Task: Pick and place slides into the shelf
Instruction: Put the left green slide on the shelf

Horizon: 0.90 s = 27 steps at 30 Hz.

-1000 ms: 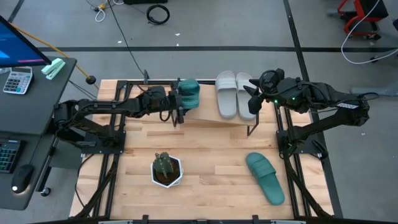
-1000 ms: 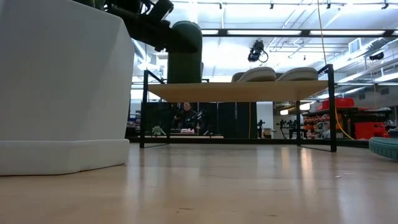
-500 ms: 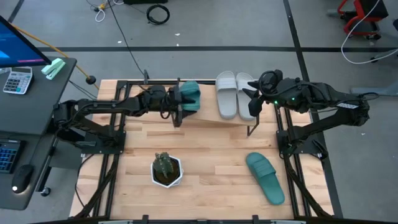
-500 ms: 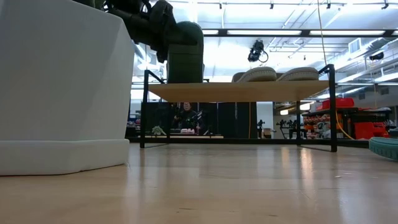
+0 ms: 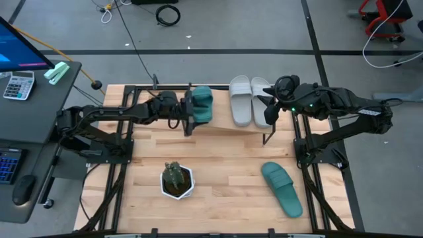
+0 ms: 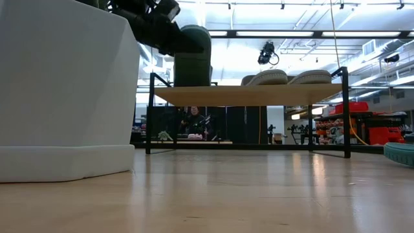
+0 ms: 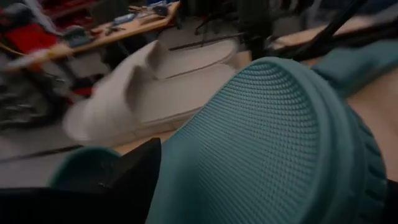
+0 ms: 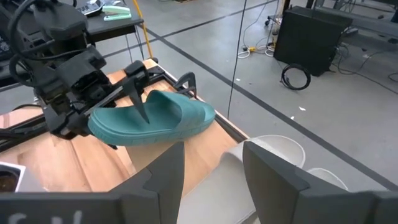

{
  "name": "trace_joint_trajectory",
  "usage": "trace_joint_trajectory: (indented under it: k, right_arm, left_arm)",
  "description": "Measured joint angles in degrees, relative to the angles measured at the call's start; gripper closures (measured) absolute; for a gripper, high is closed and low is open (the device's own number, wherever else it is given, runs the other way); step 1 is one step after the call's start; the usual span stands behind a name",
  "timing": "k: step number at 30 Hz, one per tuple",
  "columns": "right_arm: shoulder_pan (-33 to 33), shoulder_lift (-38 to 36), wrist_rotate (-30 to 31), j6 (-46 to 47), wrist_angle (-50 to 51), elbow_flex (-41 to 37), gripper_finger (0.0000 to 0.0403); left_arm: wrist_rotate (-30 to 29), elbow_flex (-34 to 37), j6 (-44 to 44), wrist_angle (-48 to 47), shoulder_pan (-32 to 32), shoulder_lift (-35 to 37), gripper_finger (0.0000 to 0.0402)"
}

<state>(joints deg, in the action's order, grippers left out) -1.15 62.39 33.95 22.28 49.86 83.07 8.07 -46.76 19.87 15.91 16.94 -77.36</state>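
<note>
Left gripper [image 5: 188,112] clamped on teal foam slide [image 5: 201,104], slide shifted slightly since half-second ago, now settling onto left end of light-wood shelf [image 5: 221,123] beside grey-white pair [image 5: 250,100]. Placement near done. Right gripper [image 5: 269,108] open, empty, by pair. Second teal slide [image 5: 282,188] on table.

The slide [image 5: 201,104] at the shelf's left end is teal-green, its footbed covered in a fine dotted rib. Two pale grey-white slides [image 5: 250,100] sit toward the right end of the light wooden shelf [image 6: 249,94], whose thin legs are black. A second teal-green slide [image 5: 282,188] lies near the table's right front corner. The table [image 5: 225,172] is light wood in butcher-block strips. A dark green plant stands in a white pot [image 5: 177,180]. Both arms are black.
</note>
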Motion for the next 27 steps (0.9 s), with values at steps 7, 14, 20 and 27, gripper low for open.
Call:
trace_joint_trajectory:
  k: [7, 14, 20, 27]
  right_arm:
    - [0.0, 0.0, 0.0, 0.2, 0.4, 0.0, 0.0234]
    - [0.0, 0.0, 0.0, 0.2, 0.4, 0.0, 0.0234]
    - [0.0, 0.0, 0.0, 0.2, 0.4, 0.0, 0.0234]
    - [0.0, 0.0, 0.0, 0.0, 0.5, 0.0, 0.0234]
  left_arm:
    - [-8.9, 0.0, 13.7, 0.1, -2.1, 0.0, 0.0068]
    - [-9.0, 0.0, 14.1, 0.2, -4.6, 0.5, 0.0067]
    - [-8.9, 0.0, 16.5, -0.2, -7.4, 1.1, 0.0067]
    - [-9.0, 0.0, 15.7, 0.0, -9.5, 1.1, 0.0067]
